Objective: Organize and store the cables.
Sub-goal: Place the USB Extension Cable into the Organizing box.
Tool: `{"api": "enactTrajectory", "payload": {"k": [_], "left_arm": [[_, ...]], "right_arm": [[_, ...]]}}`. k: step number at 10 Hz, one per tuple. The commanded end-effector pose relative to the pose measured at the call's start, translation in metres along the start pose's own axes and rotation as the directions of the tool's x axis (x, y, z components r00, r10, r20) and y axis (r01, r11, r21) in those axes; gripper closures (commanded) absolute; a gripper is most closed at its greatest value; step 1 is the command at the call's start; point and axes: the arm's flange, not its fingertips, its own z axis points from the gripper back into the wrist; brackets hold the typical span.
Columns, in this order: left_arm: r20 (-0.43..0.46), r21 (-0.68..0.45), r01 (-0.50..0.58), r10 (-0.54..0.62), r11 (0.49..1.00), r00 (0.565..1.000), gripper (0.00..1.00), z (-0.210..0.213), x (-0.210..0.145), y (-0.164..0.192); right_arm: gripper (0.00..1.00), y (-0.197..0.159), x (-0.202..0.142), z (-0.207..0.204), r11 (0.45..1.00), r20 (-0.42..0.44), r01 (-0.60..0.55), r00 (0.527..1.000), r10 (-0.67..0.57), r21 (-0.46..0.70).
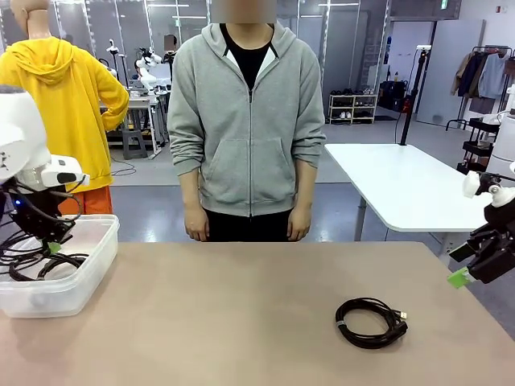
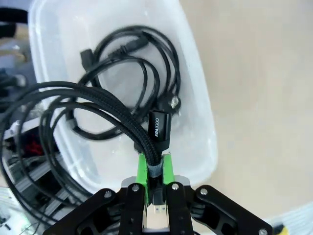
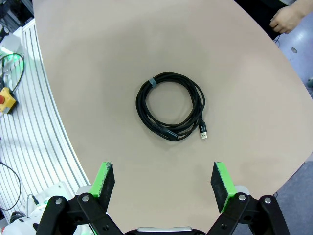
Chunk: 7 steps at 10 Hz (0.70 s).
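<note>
Black cable (image 2: 124, 122) tight in left tool (image 2: 154, 169); right tool (image 3: 161, 170) wide, empty

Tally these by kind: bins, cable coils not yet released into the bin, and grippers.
Clear plastic bin: 1
Black cable coils not yet released into it: 2 (loose coil, gripped coil)
Grippers: 2 (left gripper shut on the gripped coil, right gripper open)
Total: 5

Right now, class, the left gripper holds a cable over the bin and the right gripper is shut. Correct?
No: the right gripper is open, as the right wrist view shows. The left gripper does hold a cable over the bin.
</note>
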Motion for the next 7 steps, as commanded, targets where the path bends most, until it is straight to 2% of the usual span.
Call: {"api": "enactTrajectory", "payload": {"k": [1,2,3,4,5,6,7], "left_arm": [[0.049,0.019,-0.145,0.144,0.989,0.988,0.92,-0.031,0.036,0.004],[0.033,0.012,-0.175,0.175,0.985,0.984,0.92,-0.035,0.039,0.005],[0.025,0.014,-0.192,0.191,0.981,0.981,0.57,-0.042,0.046,0.006],[0.012,0.017,-0.2,0.199,0.98,0.98,0.57,-0.043,0.048,0.004],[0.01,0.024,-0.204,0.204,0.979,0.979,0.27,-0.041,0.048,0.003],[0.013,0.022,-0.212,0.212,0.977,0.977,0.55,-0.039,0.047,0.0],[0.018,0.02,-0.24,0.24,0.971,0.971,0.0,-0.038,0.046,-0.004]], "right_arm": [[0.0,-0.001,0.003,0.0,1.0,0.003,0.02,1.0,-0.02,-0.008],[0.0,-0.001,0.003,0.0,1.0,0.003,0.02,1.0,-0.02,-0.008],[0.0,-0.001,0.003,0.0,1.0,0.003,0.02,1.0,-0.02,-0.008],[0.0,-0.001,0.003,0.0,1.0,0.003,0.02,1.0,-0.02,-0.008],[0.0,-0.001,0.003,0.0,1.0,0.003,0.02,1.0,-0.02,-0.008],[0.0,-0.001,0.003,0.0,1.0,0.003,0.02,1.0,-0.02,-0.008],[0.0,-0.001,0.003,0.0,1.0,0.003,0.02,1.0,-0.02,-0.008]]}}
